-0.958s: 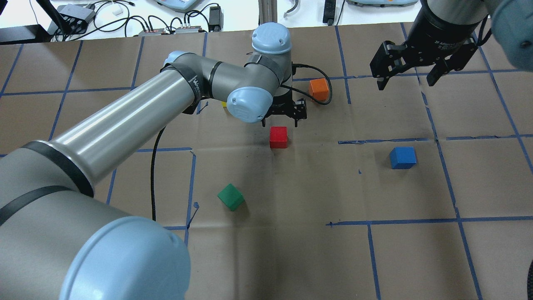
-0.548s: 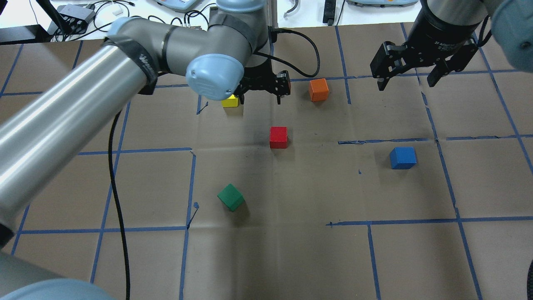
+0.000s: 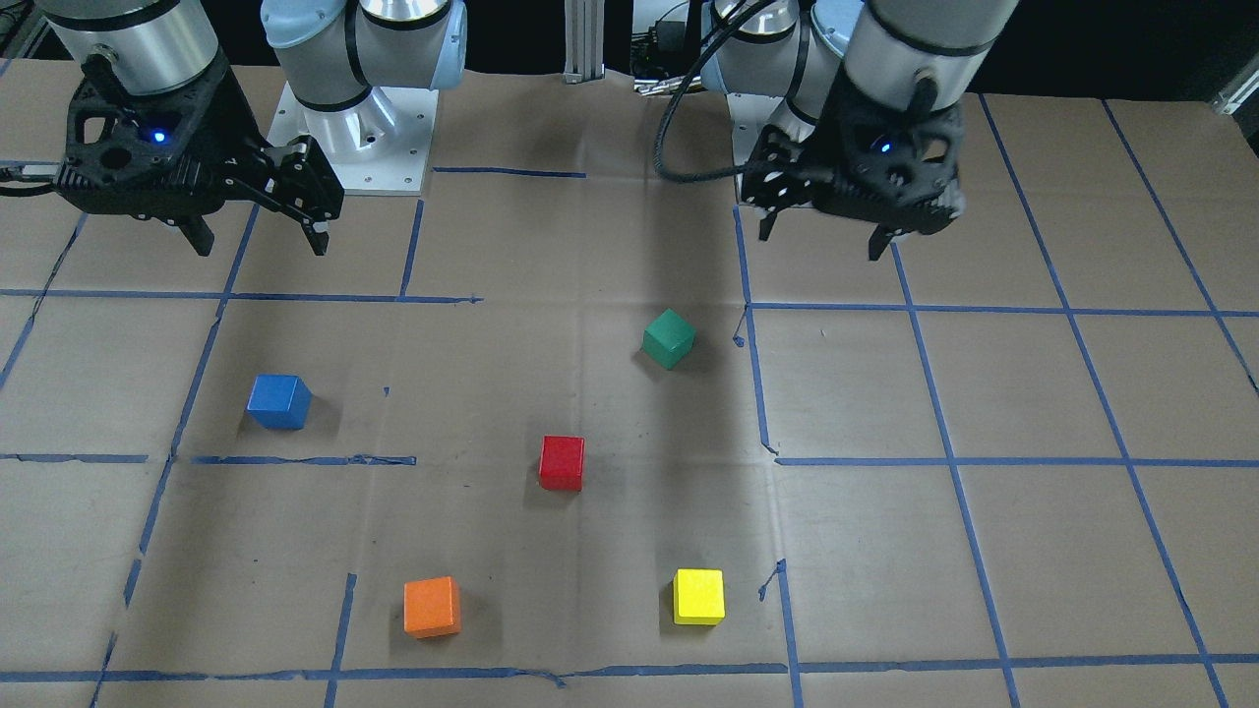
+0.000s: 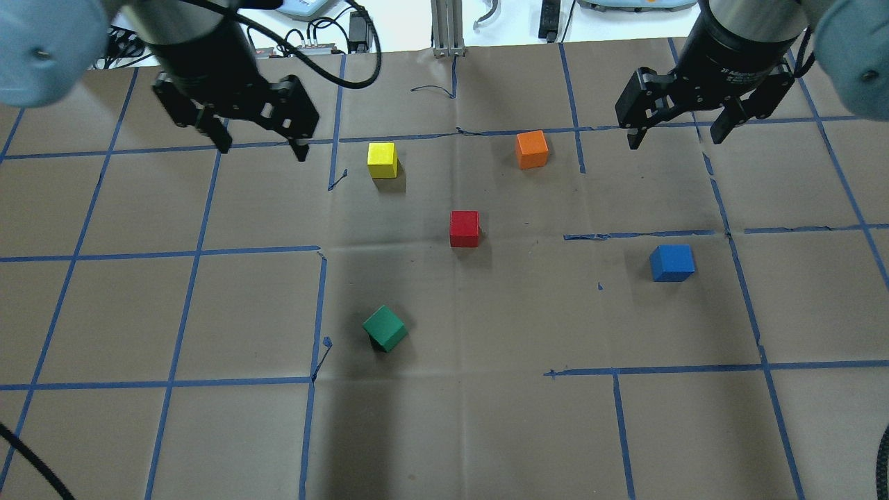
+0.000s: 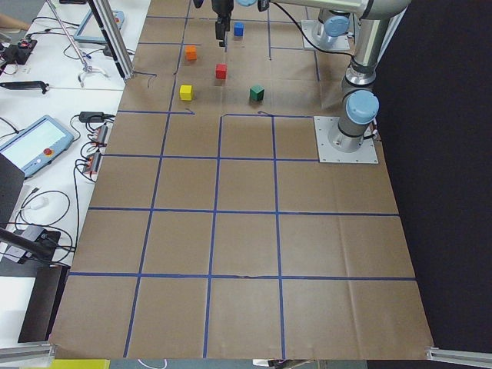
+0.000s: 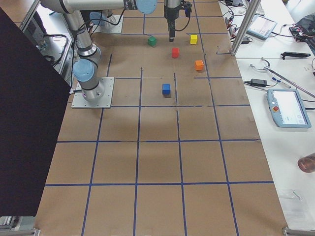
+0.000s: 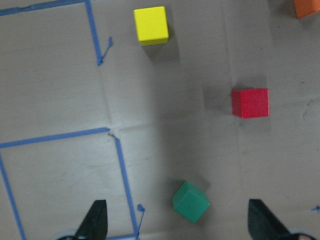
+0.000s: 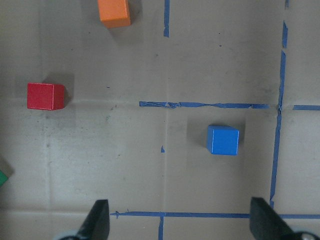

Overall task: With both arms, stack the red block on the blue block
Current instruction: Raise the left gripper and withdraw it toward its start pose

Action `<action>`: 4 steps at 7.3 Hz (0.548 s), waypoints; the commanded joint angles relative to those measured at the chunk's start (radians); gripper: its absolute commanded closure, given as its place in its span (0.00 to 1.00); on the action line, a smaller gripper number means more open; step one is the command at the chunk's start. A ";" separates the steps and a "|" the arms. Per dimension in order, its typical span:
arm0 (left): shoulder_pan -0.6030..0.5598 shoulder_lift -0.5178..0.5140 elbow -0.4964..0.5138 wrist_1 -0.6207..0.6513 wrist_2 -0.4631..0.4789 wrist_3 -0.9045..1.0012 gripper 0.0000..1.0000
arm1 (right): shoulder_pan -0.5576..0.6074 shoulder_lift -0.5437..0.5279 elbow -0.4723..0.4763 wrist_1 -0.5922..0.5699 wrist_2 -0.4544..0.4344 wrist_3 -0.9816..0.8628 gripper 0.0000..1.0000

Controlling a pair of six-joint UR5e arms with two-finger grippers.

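Observation:
The red block sits alone near the middle of the table; it also shows in the front view and the left wrist view. The blue block sits to its right, also seen in the right wrist view. My left gripper is open and empty, held high over the far left, well away from the red block. My right gripper is open and empty, held high beyond the blue block.
A yellow block and an orange block sit at the far side. A green block lies turned, near the front left of the red block. Blue tape lines grid the brown table.
My left arm has swung away from just behind the red block, up and to the far left, uncovering the yellow block. The right arm and all blocks have stayed put.

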 commanded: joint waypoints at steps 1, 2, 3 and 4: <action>0.069 0.058 -0.021 -0.075 0.004 0.079 0.00 | 0.082 0.045 0.001 -0.063 0.000 0.053 0.00; 0.083 0.065 -0.031 -0.072 0.001 0.089 0.00 | 0.141 0.080 0.001 -0.112 0.001 0.123 0.00; 0.091 0.066 -0.035 -0.069 0.000 0.089 0.00 | 0.202 0.131 -0.001 -0.158 0.001 0.206 0.00; 0.112 0.064 -0.036 -0.070 -0.003 0.098 0.00 | 0.271 0.183 -0.001 -0.236 0.000 0.269 0.00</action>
